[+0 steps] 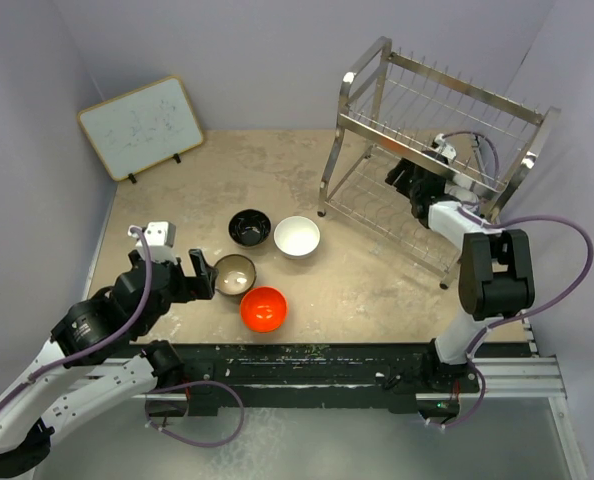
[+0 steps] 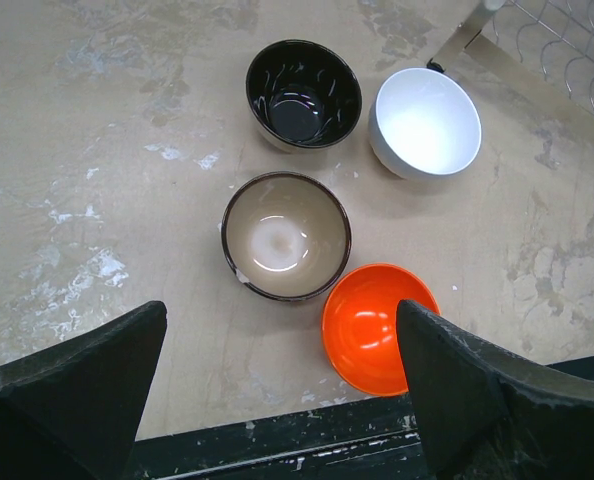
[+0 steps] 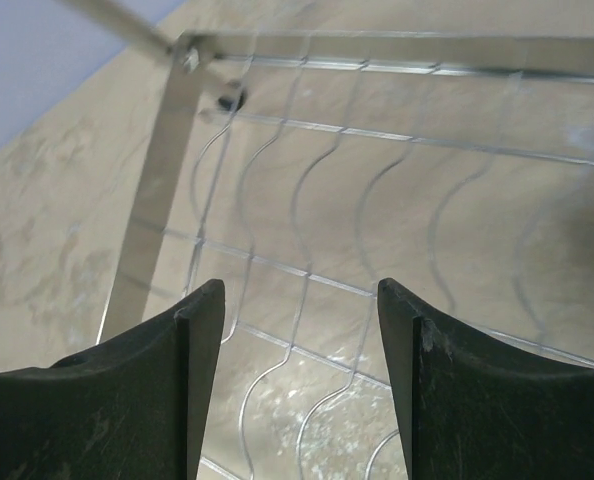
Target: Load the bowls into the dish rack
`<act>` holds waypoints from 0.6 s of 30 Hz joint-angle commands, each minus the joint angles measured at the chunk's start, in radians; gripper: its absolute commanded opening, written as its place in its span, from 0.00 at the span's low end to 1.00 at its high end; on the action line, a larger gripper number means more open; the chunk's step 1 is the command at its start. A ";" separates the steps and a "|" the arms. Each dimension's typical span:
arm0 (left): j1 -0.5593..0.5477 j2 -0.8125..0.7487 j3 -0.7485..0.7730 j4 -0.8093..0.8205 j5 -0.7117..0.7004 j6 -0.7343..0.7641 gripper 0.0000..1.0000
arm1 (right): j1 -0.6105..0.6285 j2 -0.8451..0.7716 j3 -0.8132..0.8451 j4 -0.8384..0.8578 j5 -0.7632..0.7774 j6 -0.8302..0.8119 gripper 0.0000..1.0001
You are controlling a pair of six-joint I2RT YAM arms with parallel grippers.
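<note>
Four bowls sit on the table: black [image 1: 249, 227] [image 2: 303, 94], white [image 1: 297, 237] [image 2: 425, 122], tan-brown [image 1: 235, 275] [image 2: 285, 236] and orange-red [image 1: 263, 309] [image 2: 369, 326]. The blue-and-white bowl is partly in view in the rack, behind my right arm. My left gripper [image 1: 203, 274] [image 2: 282, 312] is open and empty, hovering just left of the tan-brown bowl, its right finger over the orange bowl's edge in the wrist view. My right gripper [image 1: 402, 183] [image 3: 299, 290] is open and empty, reaching into the lower tier of the silver dish rack [image 1: 442, 110] above its wavy wire shelf [image 3: 317, 285].
A wood-framed whiteboard [image 1: 142, 125] leans at the back left. The black base rail [image 1: 307, 362] runs along the table's near edge. A corner leg of the rack [image 2: 457, 40] stands next to the white bowl. Purple walls close in the back and sides.
</note>
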 commanded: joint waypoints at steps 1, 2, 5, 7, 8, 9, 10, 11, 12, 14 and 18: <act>0.001 -0.016 0.000 0.035 -0.007 0.009 0.99 | 0.004 0.008 0.019 0.099 -0.297 -0.078 0.65; 0.001 -0.017 0.000 0.034 -0.007 0.008 0.99 | 0.006 0.006 0.010 0.120 -0.351 -0.073 0.65; 0.001 -0.020 0.001 0.035 -0.007 0.007 0.99 | 0.009 -0.006 -0.011 0.156 -0.471 -0.053 0.65; 0.001 -0.020 0.000 0.033 -0.008 0.005 0.99 | 0.014 -0.017 -0.018 0.146 -0.516 -0.049 0.65; 0.002 -0.021 0.000 0.032 -0.008 0.005 0.99 | 0.018 -0.023 -0.025 0.141 -0.530 -0.043 0.65; 0.001 -0.024 0.000 0.031 -0.007 0.004 0.99 | 0.022 -0.029 -0.034 0.139 -0.542 -0.038 0.65; 0.001 -0.026 0.000 0.032 -0.009 0.004 0.99 | 0.026 -0.034 -0.046 0.142 -0.558 -0.031 0.65; 0.001 -0.028 0.001 0.033 -0.010 0.004 0.99 | 0.028 -0.040 -0.077 0.147 -0.569 -0.023 0.65; 0.001 -0.031 0.001 0.033 -0.011 0.004 0.99 | 0.030 -0.049 -0.101 0.157 -0.574 -0.015 0.65; 0.001 -0.033 0.001 0.032 -0.011 0.003 0.99 | 0.031 -0.067 -0.140 0.185 -0.577 -0.002 0.65; 0.001 -0.045 0.000 0.027 -0.009 -0.002 0.99 | 0.034 -0.107 -0.194 0.226 -0.594 0.019 0.65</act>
